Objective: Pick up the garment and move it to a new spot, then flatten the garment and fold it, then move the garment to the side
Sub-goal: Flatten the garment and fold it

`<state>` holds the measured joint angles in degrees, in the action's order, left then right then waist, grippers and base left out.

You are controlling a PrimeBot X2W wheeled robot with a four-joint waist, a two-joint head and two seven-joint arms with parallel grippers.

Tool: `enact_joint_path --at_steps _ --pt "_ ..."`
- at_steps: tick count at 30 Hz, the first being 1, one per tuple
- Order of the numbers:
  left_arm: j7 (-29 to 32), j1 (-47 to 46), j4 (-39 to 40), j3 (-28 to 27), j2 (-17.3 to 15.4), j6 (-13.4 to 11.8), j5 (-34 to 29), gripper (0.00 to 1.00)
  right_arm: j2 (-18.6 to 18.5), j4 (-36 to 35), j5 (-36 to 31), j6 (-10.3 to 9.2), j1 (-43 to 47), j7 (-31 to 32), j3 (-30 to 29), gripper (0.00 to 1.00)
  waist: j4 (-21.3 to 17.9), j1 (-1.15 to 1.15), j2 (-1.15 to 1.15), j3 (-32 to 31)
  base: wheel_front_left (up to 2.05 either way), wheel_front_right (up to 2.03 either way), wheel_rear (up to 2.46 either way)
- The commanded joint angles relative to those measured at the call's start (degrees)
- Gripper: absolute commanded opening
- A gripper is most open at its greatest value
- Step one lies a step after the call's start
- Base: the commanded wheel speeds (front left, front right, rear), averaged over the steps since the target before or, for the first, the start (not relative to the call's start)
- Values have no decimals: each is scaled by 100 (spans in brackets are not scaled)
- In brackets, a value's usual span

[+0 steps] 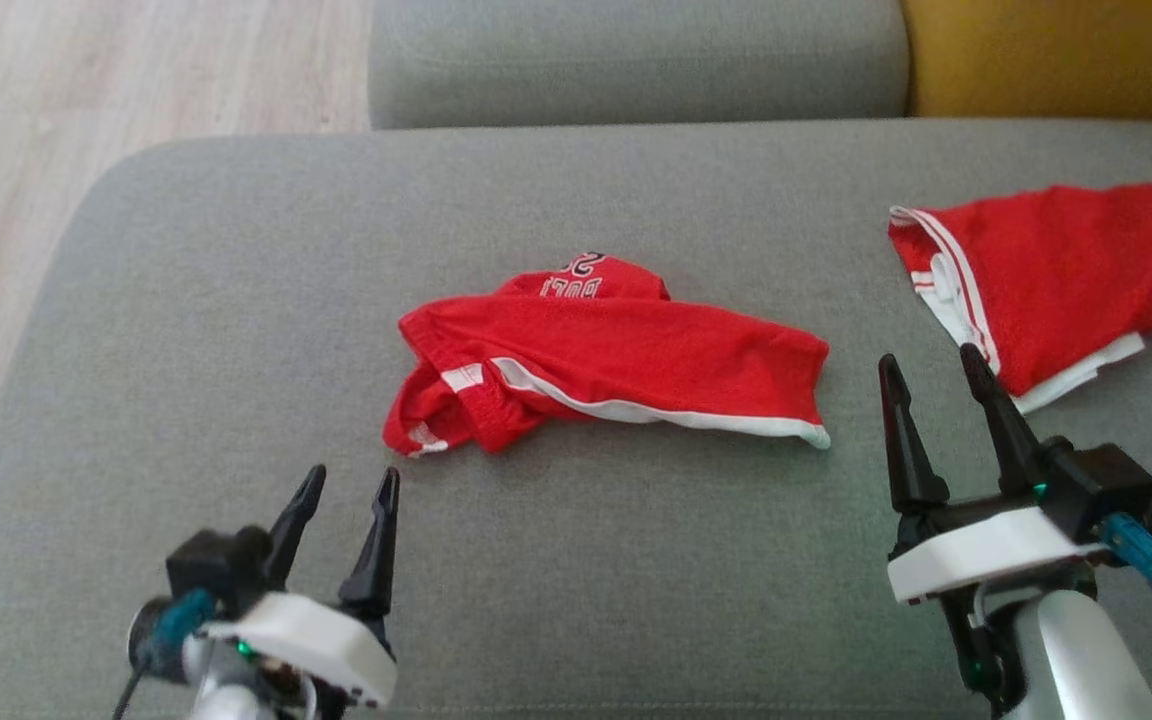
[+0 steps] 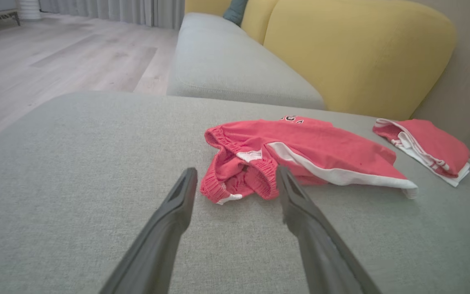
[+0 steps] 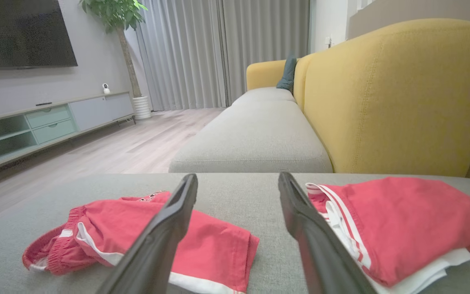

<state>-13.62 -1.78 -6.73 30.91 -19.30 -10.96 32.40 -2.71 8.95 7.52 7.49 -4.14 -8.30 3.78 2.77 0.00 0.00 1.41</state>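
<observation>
A crumpled red garment [image 1: 606, 360] with white trim lies mid-cushion, its elastic waistband bunched at its left end; it looks pink in the left wrist view [image 2: 300, 157] and in the right wrist view [image 3: 153, 237]. My left gripper [image 1: 344, 492] hovers open just short of that waistband end, nothing between its fingers [image 2: 235, 179]. To the right of the garment's hem my right gripper [image 1: 936, 365] stands open and empty, pointing between the two garments [image 3: 238, 181].
A second red garment [image 1: 1056, 280], folded with white edges, rests at the right of the grey cushion [image 1: 236, 300]. Behind stand another grey seat [image 1: 636, 60] and a yellow backrest [image 3: 394, 98]. Wooden floor [image 1: 86, 120] lies left of the cushion's rounded edge.
</observation>
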Motion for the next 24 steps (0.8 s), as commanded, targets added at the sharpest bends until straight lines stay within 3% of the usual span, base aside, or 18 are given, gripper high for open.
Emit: enact_joint_path --at_steps 1,9,24 --pt "11 -457 118 -211 -25 42 39 100 -17 -220 -32 0 -285 6 124 100 -62 0 0 103 0 0 0" --pt "538 -1240 -519 -339 347 371 678 100 -17 -332 -147 0 -396 62 8 100 -260 0 0 597 0 0 0" --pt "997 -2291 -1704 -458 679 884 1269 100 -17 -484 -296 0 -595 95 -76 100 -539 0 0 1115 0 0 0"
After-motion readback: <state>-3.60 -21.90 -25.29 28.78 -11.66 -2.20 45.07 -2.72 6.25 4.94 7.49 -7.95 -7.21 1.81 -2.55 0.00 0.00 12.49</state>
